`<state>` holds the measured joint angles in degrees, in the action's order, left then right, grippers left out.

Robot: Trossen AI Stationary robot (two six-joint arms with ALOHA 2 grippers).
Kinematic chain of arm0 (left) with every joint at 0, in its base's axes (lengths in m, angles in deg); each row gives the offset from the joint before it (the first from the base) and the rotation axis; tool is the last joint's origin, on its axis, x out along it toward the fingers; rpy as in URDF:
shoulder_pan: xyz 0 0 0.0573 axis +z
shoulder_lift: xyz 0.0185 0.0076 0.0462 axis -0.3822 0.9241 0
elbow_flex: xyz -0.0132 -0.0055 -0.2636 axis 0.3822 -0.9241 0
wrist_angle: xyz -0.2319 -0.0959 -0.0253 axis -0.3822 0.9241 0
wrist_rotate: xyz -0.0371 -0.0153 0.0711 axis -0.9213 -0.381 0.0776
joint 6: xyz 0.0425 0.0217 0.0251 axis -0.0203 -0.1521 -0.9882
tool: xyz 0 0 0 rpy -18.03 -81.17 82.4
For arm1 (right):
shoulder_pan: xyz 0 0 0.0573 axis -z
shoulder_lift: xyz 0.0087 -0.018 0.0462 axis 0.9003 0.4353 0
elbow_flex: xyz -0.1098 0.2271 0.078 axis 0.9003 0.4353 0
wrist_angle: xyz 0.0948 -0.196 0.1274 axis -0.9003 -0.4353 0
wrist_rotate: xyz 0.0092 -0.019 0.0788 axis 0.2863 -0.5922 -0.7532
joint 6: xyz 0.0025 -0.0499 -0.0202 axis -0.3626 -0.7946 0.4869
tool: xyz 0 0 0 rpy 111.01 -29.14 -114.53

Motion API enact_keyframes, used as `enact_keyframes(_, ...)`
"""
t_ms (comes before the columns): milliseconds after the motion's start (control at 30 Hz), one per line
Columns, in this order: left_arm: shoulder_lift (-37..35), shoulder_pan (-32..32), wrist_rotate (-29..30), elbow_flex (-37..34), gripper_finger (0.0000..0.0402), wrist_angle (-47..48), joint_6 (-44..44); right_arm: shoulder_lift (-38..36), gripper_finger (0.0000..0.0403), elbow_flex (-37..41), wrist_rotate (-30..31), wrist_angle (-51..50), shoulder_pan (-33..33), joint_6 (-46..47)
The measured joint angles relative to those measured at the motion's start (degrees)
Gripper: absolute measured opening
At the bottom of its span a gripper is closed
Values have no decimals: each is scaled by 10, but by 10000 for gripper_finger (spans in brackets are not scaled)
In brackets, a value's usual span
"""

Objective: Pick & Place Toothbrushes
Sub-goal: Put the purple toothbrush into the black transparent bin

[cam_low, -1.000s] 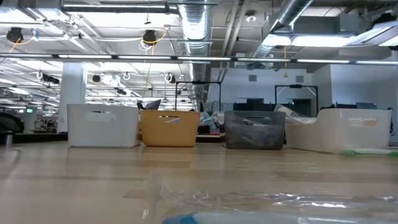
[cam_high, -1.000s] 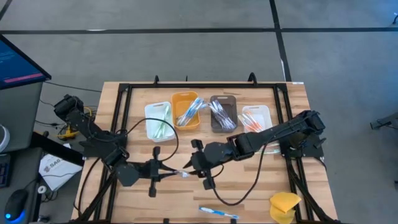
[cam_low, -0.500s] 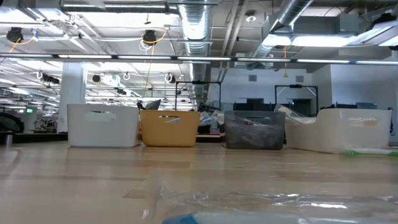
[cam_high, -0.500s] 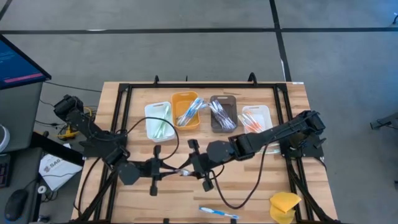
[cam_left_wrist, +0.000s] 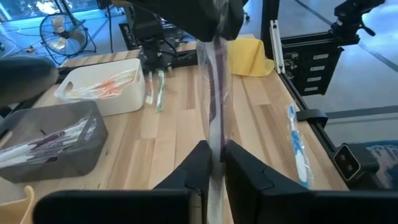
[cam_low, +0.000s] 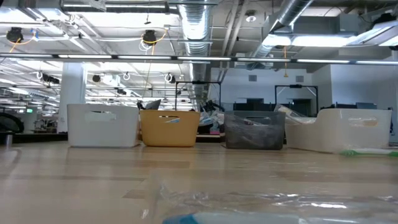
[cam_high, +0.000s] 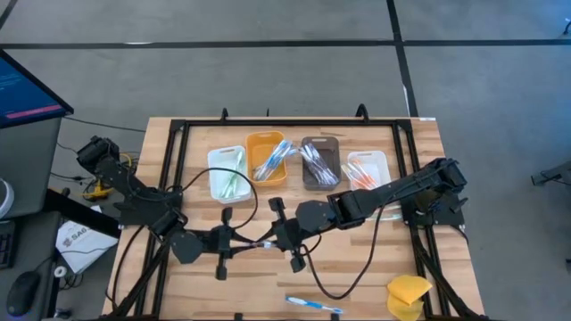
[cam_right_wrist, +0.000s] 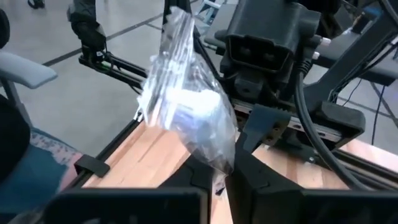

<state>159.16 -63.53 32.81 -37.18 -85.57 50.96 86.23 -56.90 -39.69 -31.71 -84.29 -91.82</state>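
Right end effector (cam_high: 272, 239) slid in and pinched shut on the clear-wrapped white toothbrush (cam_high: 262, 244) that the left end effector (cam_high: 241, 242) also clamps, mid-air over the wooden surface (cam_high: 357, 267). Both pulling could tear the wrapper or drop it.

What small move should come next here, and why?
Probably the left claw should let go. Both it and the right claw pinch the same wrapped toothbrush above mid-table, so the handover looks complete, and the right arm could then carry it toward the bins.
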Motion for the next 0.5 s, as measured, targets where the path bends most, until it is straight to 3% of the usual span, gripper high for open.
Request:
enact_keyframes(233, 0, 0, 22, 0, 75, 2, -3, -1, 10, 0, 49, -60, -8, 31)
enact_keyframes(400, 0, 0, 65, 0, 106, 7, -5, -8, 10, 0, 167, -170, -30, 94)
enact_keyframes(500, 0, 0, 89, 0, 120, 16, -51, -22, 10, -12, 251, -279, -40, 166)
